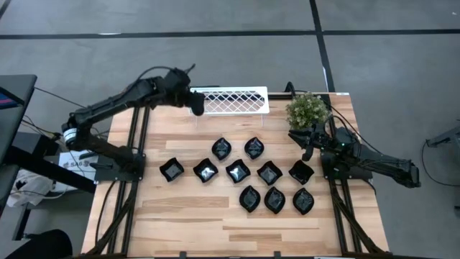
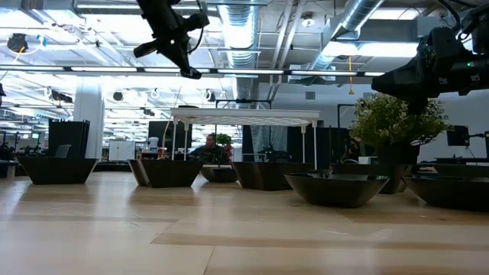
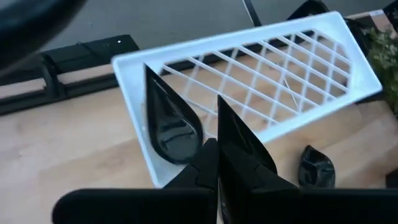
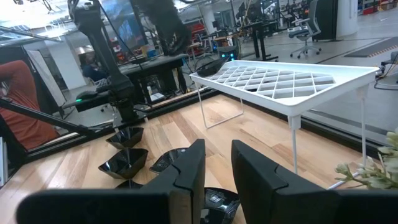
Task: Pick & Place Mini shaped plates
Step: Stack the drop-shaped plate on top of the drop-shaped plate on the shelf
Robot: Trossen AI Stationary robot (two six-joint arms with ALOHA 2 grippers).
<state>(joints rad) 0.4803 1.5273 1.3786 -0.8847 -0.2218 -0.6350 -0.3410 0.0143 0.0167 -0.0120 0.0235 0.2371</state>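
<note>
left gripper (image 1: 196,106) above the near-left end of the white lattice tray (image 1: 241,101), clamped on a slim teardrop plate (image 3: 171,127).

in the left wrist view the held plate stands on edge between the closed fingers, its pointed tip aimed up and away from the palm, its long axis running roughly along the fingers. just beyond it lies the tray's short end; the tray's length extends away toward the potted plant (image 1: 307,109). one other mini plate lies on that end of the tray; the rest sit on the table in loose rows, well apart from this gripper. the right gripper (image 1: 307,147) waits partly open beside the plant, holding nothing.
</note>
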